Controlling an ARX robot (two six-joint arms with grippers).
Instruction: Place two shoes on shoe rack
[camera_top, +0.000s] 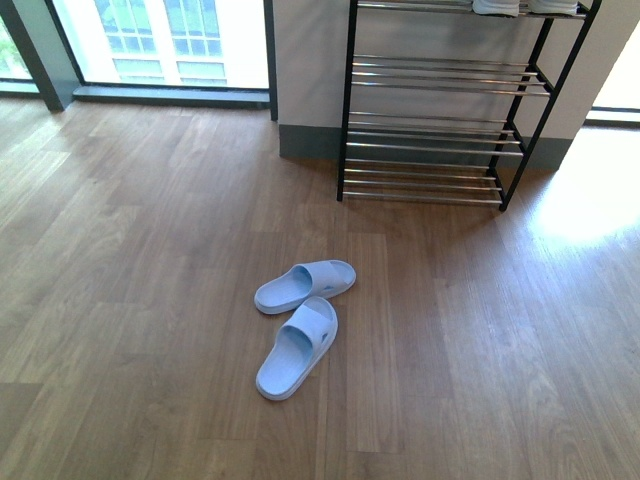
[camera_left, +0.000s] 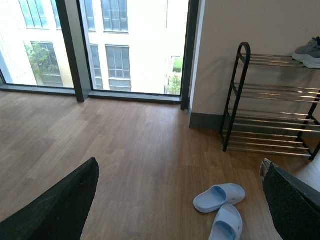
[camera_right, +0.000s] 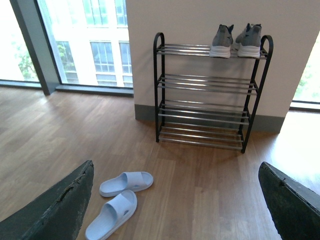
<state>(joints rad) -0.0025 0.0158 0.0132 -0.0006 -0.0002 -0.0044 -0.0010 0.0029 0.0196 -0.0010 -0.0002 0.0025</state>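
Observation:
Two pale blue slides lie on the wooden floor, one (camera_top: 305, 286) crosswise and the other (camera_top: 297, 346) nearer me, touching at the toes; they also show as slides (camera_left: 219, 197) (camera_right: 125, 183). The black-framed shoe rack (camera_top: 440, 130) (camera_right: 207, 92) (camera_left: 272, 120) stands against the wall beyond them. A pair of grey sneakers (camera_right: 236, 41) sits on its top tier; one sneaker (camera_left: 309, 51) shows in the left wrist view. My left gripper (camera_left: 182, 200) and right gripper (camera_right: 175, 200) both hang open above the floor, nothing between their fingers. Neither arm appears in the front view.
Tall windows with dark frames (camera_top: 160, 45) run along the far left wall. A grey skirting (camera_top: 310, 142) lines the pale wall behind the rack. Bright sunlight falls on the floor (camera_top: 590, 190) right of the rack.

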